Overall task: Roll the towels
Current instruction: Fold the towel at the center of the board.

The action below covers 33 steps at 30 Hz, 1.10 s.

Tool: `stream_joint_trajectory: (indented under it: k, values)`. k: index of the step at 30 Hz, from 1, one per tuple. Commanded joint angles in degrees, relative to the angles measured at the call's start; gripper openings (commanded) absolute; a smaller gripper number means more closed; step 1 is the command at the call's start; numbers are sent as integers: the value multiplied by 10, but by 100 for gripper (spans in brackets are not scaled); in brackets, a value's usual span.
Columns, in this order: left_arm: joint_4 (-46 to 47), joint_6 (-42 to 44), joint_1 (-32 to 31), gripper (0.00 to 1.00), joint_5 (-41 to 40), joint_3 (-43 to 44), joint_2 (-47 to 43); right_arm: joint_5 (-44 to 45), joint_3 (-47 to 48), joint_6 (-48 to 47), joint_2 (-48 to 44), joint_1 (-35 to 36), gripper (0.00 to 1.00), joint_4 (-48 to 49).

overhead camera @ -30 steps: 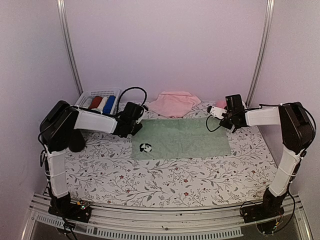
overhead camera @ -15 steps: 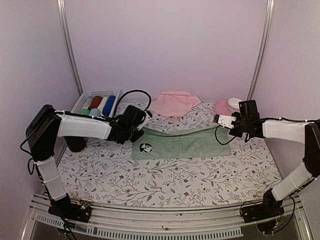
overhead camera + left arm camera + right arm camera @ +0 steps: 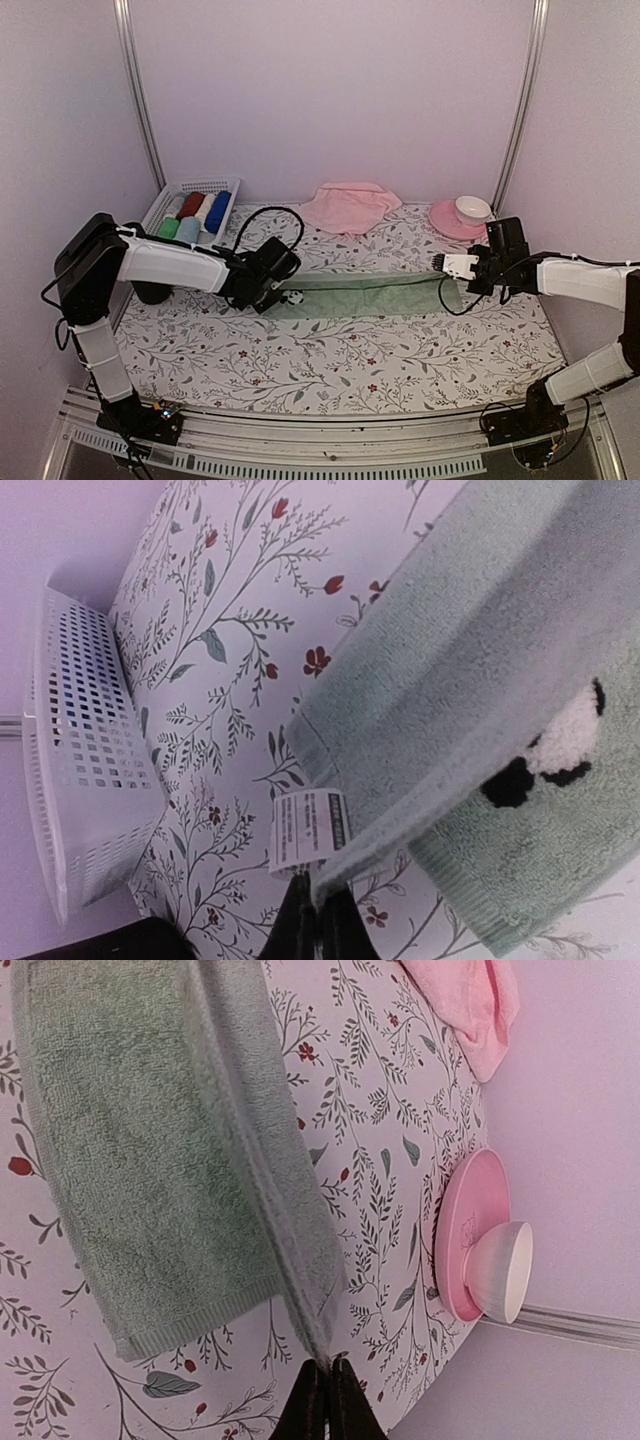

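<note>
The mint green towel (image 3: 365,293) is spread across the middle of the flowered worktop (image 3: 330,365), doubled over lengthwise. Its upper layer's edge is pinched at one end by the closed left hand (image 3: 318,920) and at the other by the closed right hand (image 3: 325,1385). The pink towel (image 3: 345,207) is heaped behind it, near the back wall.

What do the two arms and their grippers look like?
Both arms have white tubular links between bulky black joints. The left arm and the right arm each carry a thin black cable looping near the wrist. The left gripper looks black; the right gripper has a white block. In wrist views, the fingertips are slim and dark.
</note>
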Motion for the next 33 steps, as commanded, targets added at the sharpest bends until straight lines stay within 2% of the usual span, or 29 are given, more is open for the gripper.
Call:
stream_joint_trajectory:
  k: [1,20,33]
  values:
    - [-43,-32,-29,0,1,-9,-9,-15,-19,-7,-24,-3,2,-20]
    - [-70,-51,-56,0,43,-28,-30,5,-67,3,25,10,2,-11]
    - [-63,-47,-62,0,67,-37,-28,35,-63,21,63,31,2,9]
